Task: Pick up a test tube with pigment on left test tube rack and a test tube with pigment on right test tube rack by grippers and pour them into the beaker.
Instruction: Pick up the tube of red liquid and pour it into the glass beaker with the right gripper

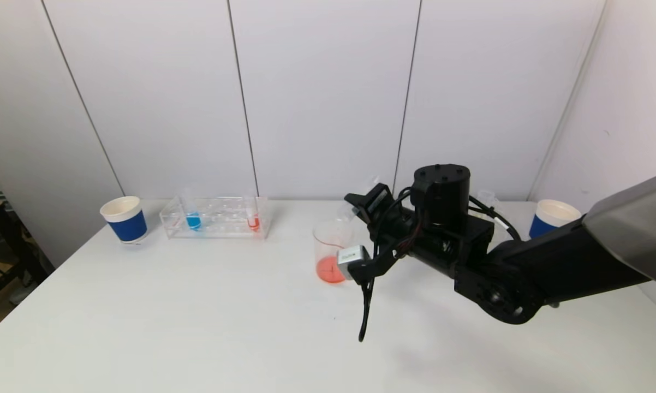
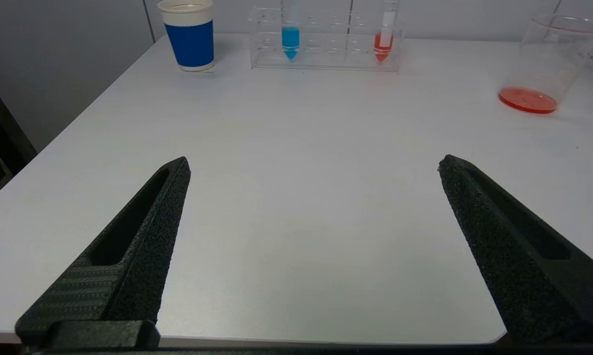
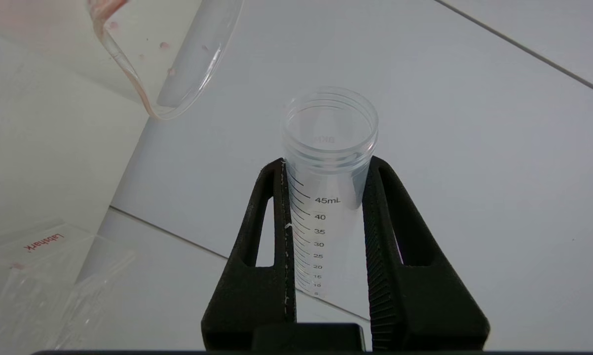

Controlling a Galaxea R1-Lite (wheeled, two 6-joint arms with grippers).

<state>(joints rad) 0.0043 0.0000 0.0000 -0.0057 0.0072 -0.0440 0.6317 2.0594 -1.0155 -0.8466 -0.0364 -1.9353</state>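
Left tool [image 2: 311,246] hovers well above the tabletop [image 2: 296,197] w/ its jaws spread wide, nothing between them, aimed toward the left rack [image 1: 216,217]. We go left to right: blue paper cup [image 1: 124,219] at the far left, then the clear rack holding a blue tube [image 1: 192,214] and a red tube [image 1: 252,215], both upright. Next the beaker [image 1: 332,248], standing near mid-tabletop w/ a shallow red pool at its bottom. Right tool [image 3: 326,162] is just beside the beaker, clamped on a clear test tube [image 3: 328,162]; the tube looks empty, and the beaker's lip shows red drops in the right wrist view. A second blue cup [image 1: 552,217] stands at the far right; the right rack is mostly hidden behind the arm, so we can't tell what's in it.

Our read: right-side pour looks done or nearly so, approx half the task. Left-side tube isn't picked yet.

Next calls for: right arm clears away from the beaker w/o knocking it, empty tube put back or aside. Left tool then reaches fwd to the rack, lines up on one tube, closes around its upper part, lifts straight up so it doesn't drag the rack, and carries it upright to the beaker.
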